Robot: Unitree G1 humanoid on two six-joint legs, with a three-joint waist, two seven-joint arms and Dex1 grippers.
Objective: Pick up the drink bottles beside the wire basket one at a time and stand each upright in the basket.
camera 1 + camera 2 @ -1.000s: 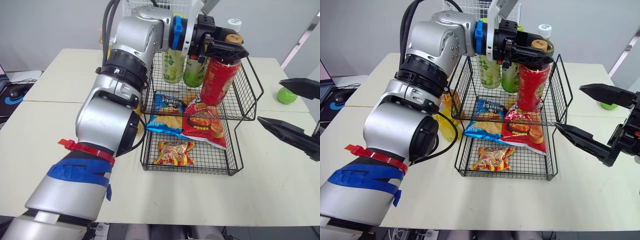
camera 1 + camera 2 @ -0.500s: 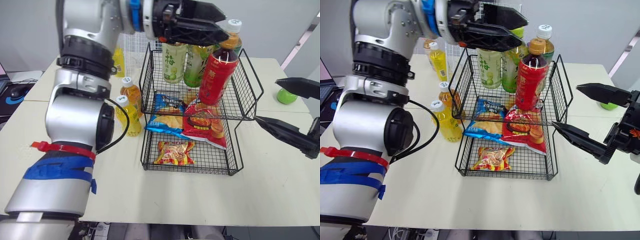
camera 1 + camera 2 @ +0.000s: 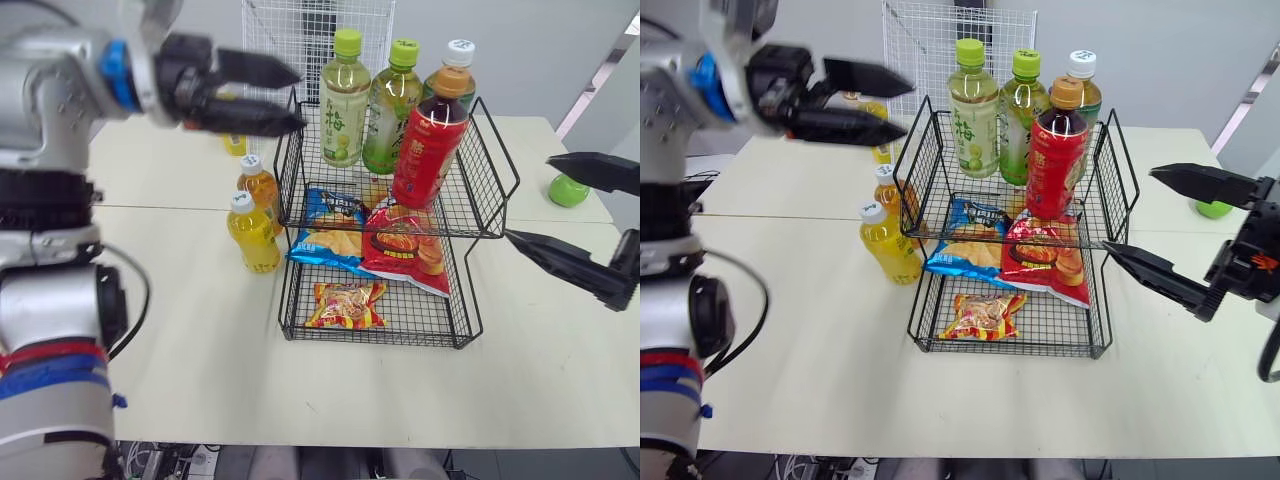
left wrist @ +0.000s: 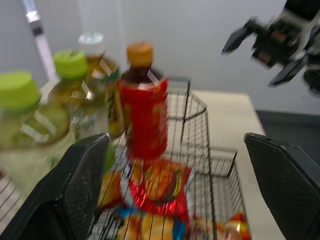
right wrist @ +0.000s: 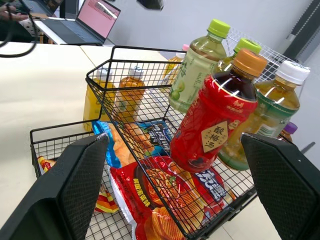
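Note:
A red drink bottle [image 3: 430,140] with an orange cap stands slightly tilted in the top tier of the black wire basket [image 3: 500,180], beside two green-capped tea bottles [image 3: 345,100] and a white-capped bottle [image 3: 456,68]. My left gripper [image 3: 300,98] hangs open and empty to the left of the basket, above the bottles on the table. There stand a yellow bottle [image 3: 252,235] and an orange one [image 3: 262,185] by the basket's left side, with another yellow bottle [image 3: 235,145] behind. My right gripper [image 3: 528,198] is open and empty to the right of the basket.
Snack bags [image 3: 400,250] lie in the basket's lower tiers. A green ball [image 3: 568,190] sits on the table at the right. A white wire grid panel [image 3: 300,30] stands behind the basket.
My left gripper opened, let go of the red bottle in the top tier and drew back to the left. The bottle stays in the basket. The right arm has barely moved.

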